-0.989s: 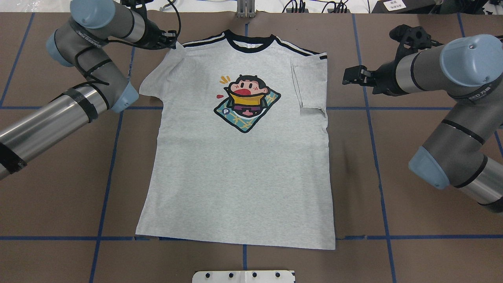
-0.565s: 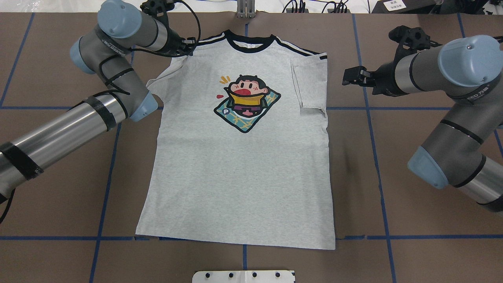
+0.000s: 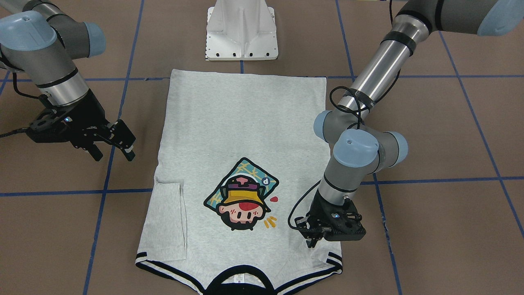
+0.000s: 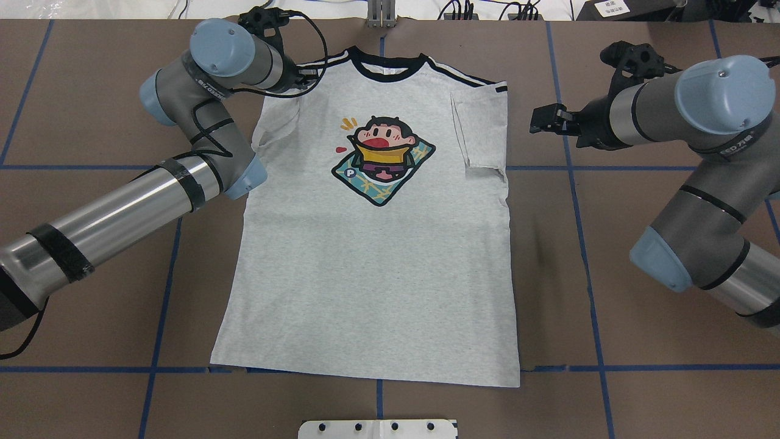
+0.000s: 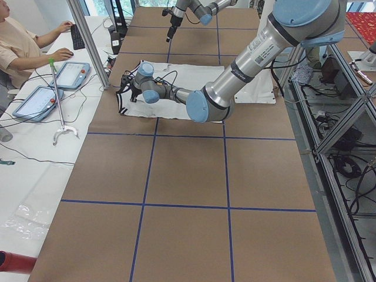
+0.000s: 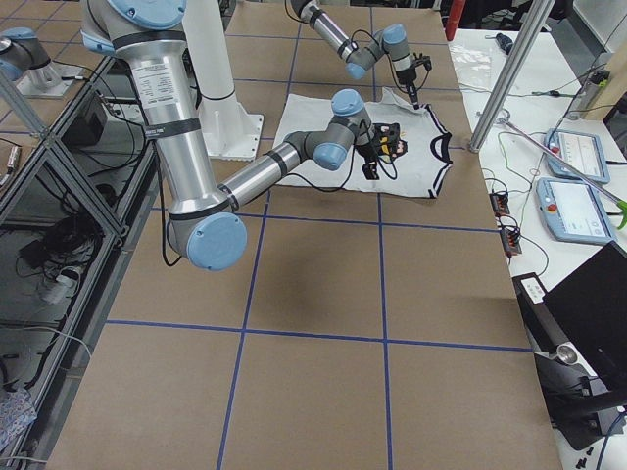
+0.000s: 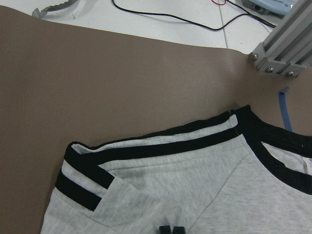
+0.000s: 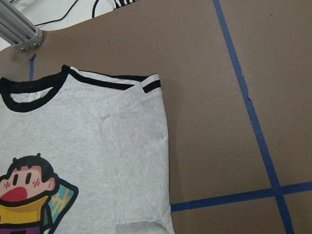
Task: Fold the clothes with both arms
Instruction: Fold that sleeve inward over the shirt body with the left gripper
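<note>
The grey T-shirt point(image 4: 365, 274) lies front up on the brown table, its cartoon print point(image 4: 381, 160) showing. One sleeve point(image 4: 484, 131) is folded inward over the body on the right arm's side. My left gripper point(image 4: 308, 72) is shut on the other sleeve point(image 4: 277, 122) and holds it lifted over the shoulder near the black neckband point(image 4: 387, 64). In the left wrist view its fingertips point(image 7: 171, 229) pinch the fabric beside the striped shoulder point(image 7: 97, 185). My right gripper point(image 3: 114, 155) hangs open beside the shirt, touching nothing.
The white pedestal base point(image 3: 241, 30) stands just past the shirt's hem. Blue tape lines point(image 4: 585, 244) cross the table. An aluminium post point(image 4: 381, 15) and cables sit at the far edge behind the collar. A seated person point(image 5: 23, 44) with tablets is at the table's end.
My left arm has swung toward the shirt's middle, carrying the already lifted sleeve inward and a little lower. The right arm has stayed where it was.
</note>
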Robot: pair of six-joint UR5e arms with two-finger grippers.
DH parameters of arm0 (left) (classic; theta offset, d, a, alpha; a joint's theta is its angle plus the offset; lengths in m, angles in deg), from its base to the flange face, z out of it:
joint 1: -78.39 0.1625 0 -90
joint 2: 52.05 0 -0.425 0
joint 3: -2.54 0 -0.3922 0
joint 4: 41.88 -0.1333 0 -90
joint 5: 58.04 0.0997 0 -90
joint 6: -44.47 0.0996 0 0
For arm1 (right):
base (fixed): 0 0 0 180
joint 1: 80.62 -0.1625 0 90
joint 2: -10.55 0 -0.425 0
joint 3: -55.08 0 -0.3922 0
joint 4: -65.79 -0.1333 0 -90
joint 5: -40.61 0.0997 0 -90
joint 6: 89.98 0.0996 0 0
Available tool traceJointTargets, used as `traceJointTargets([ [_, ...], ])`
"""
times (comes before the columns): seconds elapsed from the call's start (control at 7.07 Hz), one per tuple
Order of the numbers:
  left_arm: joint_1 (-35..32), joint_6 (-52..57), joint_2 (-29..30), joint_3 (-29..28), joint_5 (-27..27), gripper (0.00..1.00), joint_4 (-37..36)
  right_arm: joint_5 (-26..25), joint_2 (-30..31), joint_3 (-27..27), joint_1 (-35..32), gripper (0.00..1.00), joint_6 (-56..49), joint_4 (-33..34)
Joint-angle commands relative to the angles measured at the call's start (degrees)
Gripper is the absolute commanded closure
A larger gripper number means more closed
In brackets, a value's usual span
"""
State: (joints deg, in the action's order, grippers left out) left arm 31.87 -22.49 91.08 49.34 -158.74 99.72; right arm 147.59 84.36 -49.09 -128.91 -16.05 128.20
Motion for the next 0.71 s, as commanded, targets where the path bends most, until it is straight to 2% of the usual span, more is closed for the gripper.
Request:
traceJointTargets([
  [0.0, 0.1, -0.1, 0.7, -0.6, 1.6, 1.00, 0.2, 0.1, -0.1, 0.1, 0.0, 0.00, 0.0, 0.0],
  [0.14, 0.1, -0.4, 1.2, -0.6, 2.4, 1.00, 0.2, 0.0, -0.2, 0.1, 0.0, 0.00, 0.0, 0.0],
  [0.42, 0.1, -0.7, 1.2, 0.0, 3.5, 0.12, 0.1, -0.6, -0.2, -0.1, 0.0, 0.00, 0.1, 0.0],
  [0.57, 0.2, -4.2, 1.1, 1.2, 3.2, 0.12, 0.0, -2.9, -0.2, 0.0, 0.8, 0.00, 0.2, 0.0],
])
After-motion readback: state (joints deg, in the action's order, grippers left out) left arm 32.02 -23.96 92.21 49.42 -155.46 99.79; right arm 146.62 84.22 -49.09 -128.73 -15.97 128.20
